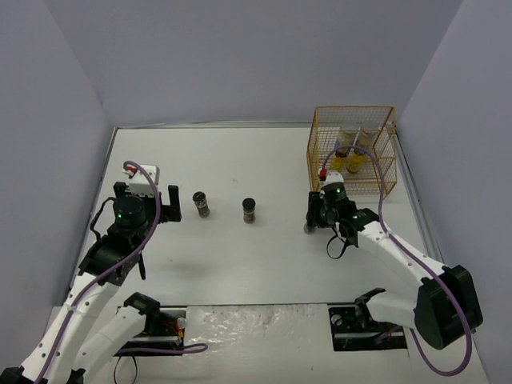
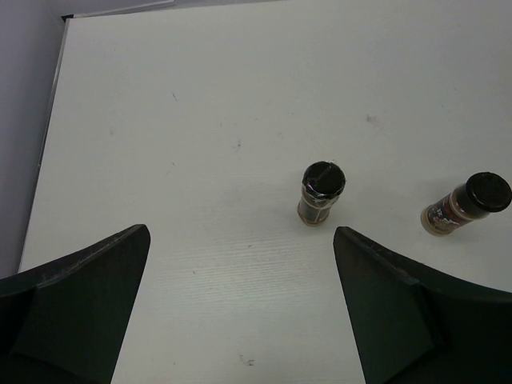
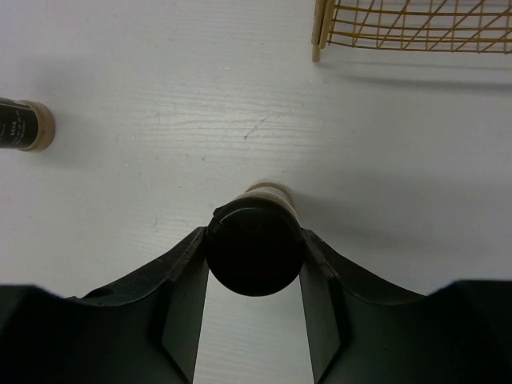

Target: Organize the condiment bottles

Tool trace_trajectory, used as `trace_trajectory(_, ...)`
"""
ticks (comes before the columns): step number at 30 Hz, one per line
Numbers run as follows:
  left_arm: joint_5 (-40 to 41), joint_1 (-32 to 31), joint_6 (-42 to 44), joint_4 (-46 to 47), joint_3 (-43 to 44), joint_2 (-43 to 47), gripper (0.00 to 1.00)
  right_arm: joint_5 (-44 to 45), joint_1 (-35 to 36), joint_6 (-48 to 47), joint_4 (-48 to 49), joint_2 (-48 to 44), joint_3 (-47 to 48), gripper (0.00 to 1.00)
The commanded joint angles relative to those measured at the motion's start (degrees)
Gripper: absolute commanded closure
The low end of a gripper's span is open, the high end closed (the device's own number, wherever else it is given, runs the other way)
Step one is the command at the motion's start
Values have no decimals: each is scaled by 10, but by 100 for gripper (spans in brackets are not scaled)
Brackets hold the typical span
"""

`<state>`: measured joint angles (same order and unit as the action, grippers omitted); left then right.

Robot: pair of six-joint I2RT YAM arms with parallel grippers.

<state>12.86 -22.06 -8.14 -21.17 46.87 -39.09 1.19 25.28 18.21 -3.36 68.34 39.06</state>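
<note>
Top external, three dark jars (image 1: 201,204) (image 1: 250,210) (image 3: 256,250), one rack (image 1: 324,148)

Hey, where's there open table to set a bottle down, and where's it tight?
Bare: the far table behind the left jar and the middle jar, out to the yellow rack; also the near strip in front of those jars. Crowded: the right side, where the right gripper clamps a third jar close to that rack's corner.
</note>
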Motion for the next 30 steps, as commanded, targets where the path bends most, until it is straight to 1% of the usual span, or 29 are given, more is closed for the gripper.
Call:
trace_trajectory(1, -4, -3, -4, 27, 24, 4, 3, 51, 4, 3, -17, -56, 48, 75)
trace_trajectory(3, -5, -3, -4, 28, 24, 6, 3, 64, 3, 0, -37, -74, 74, 76)
trace_trajectory(5, -6, -3, -4, 29, 24, 9, 3, 92, -3, -9, -77, -90, 116, 78)
trace_trajectory(8, -5, -4, -5, 28, 24, 11, 3, 114, -21, -31, -99, -88, 171, 81)
trace_trajectory(10, -3, -4, -4, 27, 24, 15, 3, 101, -75, -46, -106, -79, 197, 84)
trace_trajectory(13, -1, -5, -4, 27, 23, 19, 3, 68, -146, -65, -106, -58, 229, 85)
trace_trajectory(16, -1, -5, -3, 27, 23, 20, 3, 64, -190, -81, -105, -16, 261, 85)
trace_trajectory(17, -1, -5, -3, 27, 23, 20, 3, 63, -200, -81, -103, -14, 270, 85)
trace_trajectory(19, -3, -5, -4, 28, 23, 20, 3, 57, -230, -82, -88, 23, 290, 85)
trace_trajectory(23, 0, -6, -3, 26, 22, 23, 3, 31, -279, -81, -54, 69, 303, 86)
trace_trajectory(30, -1, -7, -3, 27, 22, 26, 3, 5, -323, -88, 11, 131, 293, 88)
